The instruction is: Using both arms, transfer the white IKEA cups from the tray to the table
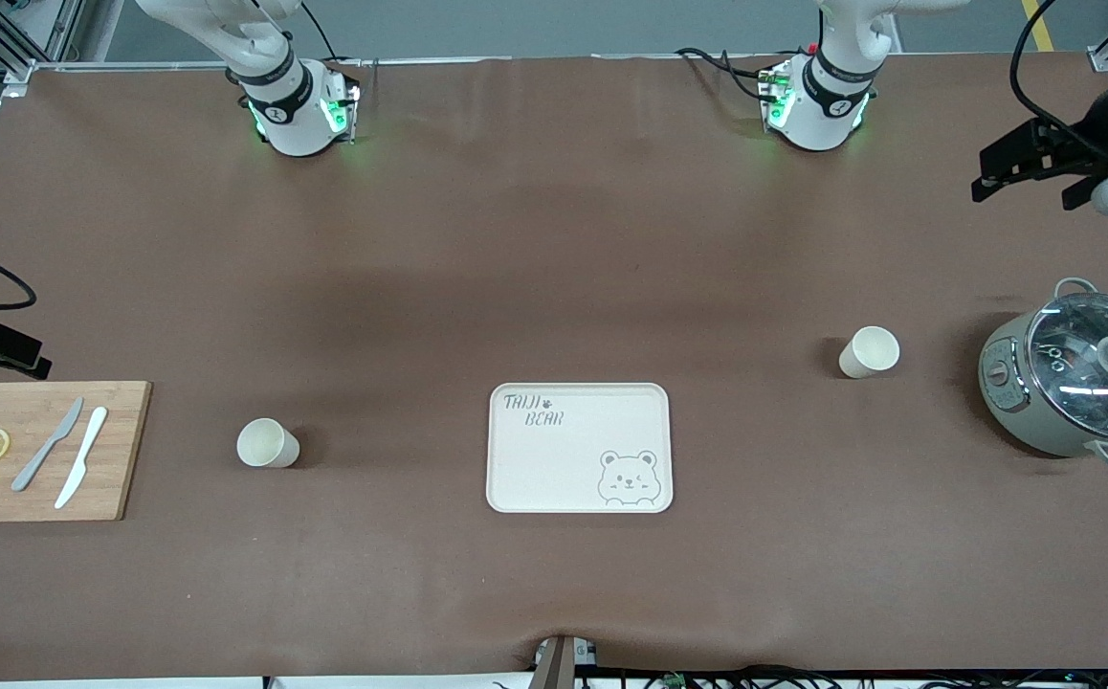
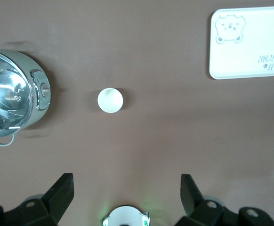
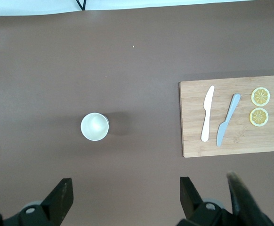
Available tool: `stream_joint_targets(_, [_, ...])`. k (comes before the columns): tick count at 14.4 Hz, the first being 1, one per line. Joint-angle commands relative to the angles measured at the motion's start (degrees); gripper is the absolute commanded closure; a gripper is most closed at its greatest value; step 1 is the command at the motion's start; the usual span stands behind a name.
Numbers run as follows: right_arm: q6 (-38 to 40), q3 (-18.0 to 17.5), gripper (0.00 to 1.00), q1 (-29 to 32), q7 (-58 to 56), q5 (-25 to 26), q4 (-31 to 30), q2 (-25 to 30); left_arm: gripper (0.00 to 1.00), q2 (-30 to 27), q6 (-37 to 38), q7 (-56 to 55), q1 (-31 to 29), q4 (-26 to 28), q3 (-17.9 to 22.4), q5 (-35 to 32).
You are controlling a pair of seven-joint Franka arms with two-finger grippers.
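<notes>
**Both grippers raised, both cups on the table**

Tray (image 1: 579, 448) lies nearest the front camera, flat at mid-table, with nothing on it. One cup (image 1: 268, 444) stands upright between the tray and the cutting board (image 1: 42, 450); the other cup (image 1: 869, 352) stands upright between the tray and the pot (image 1: 1075, 377).

View differences: the front view shows both cups at once, plus both arm bases. Each wrist view shows one cup only. The left wrist view shows its cup (image 2: 110, 100) from straight above, with the pot (image 2: 13, 100) to one side and the tray (image 2: 250, 43) to the other. The right wrist view shows its cup (image 3: 95, 126) and the board (image 3: 234, 116), which carries two knives (image 3: 218, 117) and two lemon slices (image 3: 259, 106).

Arm pose: the left gripper (image 2: 126, 190) hangs high over the table at the left arm's end, fingers spread wide and empty; its cup sits ahead of the fingertips, well apart. The right gripper (image 3: 125, 193) hangs over the right arm's end, likewise wide open and empty, its cup ahead of the fingertips and clear of them.
</notes>
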State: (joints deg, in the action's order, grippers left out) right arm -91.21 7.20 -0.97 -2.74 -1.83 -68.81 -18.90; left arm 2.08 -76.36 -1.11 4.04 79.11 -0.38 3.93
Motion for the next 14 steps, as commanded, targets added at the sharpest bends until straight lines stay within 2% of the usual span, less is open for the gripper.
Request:
stream_joint_targets(1, [0.0,-0.8,0.00,0.5,0.6,0.7,0.4,0.1,0.00,1.9,-1.0,0.8,0.5,-1.9,1.2,0.6])
stream_joint_targets(7, [-0.1,-0.8,0.00,0.5,0.6,0.7,0.4,0.1,0.00,3.9,-7.0,1.2,0.3,-1.6,1.3,0.3])
stream_joint_targets(10, [-0.5,-0.8,0.00,0.5,0.6,0.7,0.4,0.1,0.00,3.6,-7.6,5.7,0.1,-1.7,1.7,-2.1])
stream_joint_targets(14, [-0.5,-0.8,0.00,0.4,0.6,0.7,0.4,0.1,0.00,3.2,-12.1,6.0,-0.2,-1.7,1.6,-2.4])
